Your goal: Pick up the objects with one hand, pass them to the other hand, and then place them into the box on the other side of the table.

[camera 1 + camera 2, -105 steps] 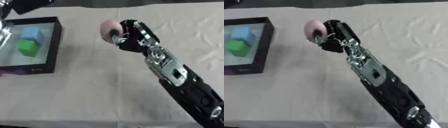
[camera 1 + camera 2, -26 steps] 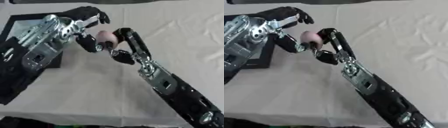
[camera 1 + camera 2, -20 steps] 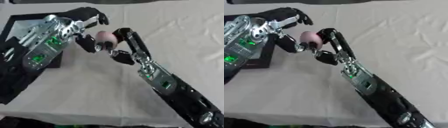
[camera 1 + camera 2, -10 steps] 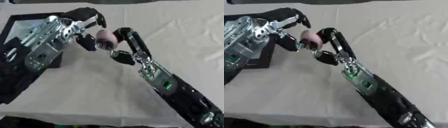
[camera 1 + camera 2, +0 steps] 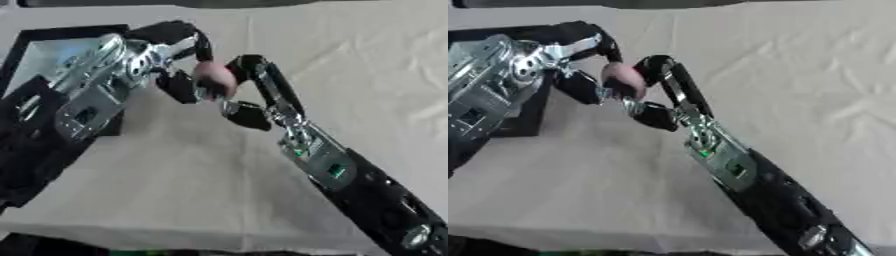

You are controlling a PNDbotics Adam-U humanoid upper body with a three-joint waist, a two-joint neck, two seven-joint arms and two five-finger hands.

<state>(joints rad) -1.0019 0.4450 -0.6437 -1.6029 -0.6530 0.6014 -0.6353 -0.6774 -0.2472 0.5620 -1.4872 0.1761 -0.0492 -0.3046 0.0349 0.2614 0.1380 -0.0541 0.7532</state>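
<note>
Ball (image 5: 213, 79), pink and roundish, up in mid-air over the cloth, caught between both hands. Right hand (image 5: 248, 87) curled round it from the right side, fingers hooked over its top and far edge, thumb side below. Left hand (image 5: 171, 52) closing in from the left, upper fingers (image 5: 188, 36) arched over the ball, lower ones under it; touching or just short of touching, cannot tell. Handover in progress by the look of it, not yet finished.

No long axis to speak of on the ball, so no fuss about orientation. Lies just right of the left palm, right inside its curl; left hand every bit as near as the right.

Further out: box (image 5: 52, 40), black-walled, at the left edge of the table (image 5: 367, 60), mostly hidden behind the left arm, a bit of a blue block visible inside. Next likely: left fingers to wrap fully, right to let go, then a short carry leftward to the box. Risk: a drop onto the cloth if the release comes early.
</note>
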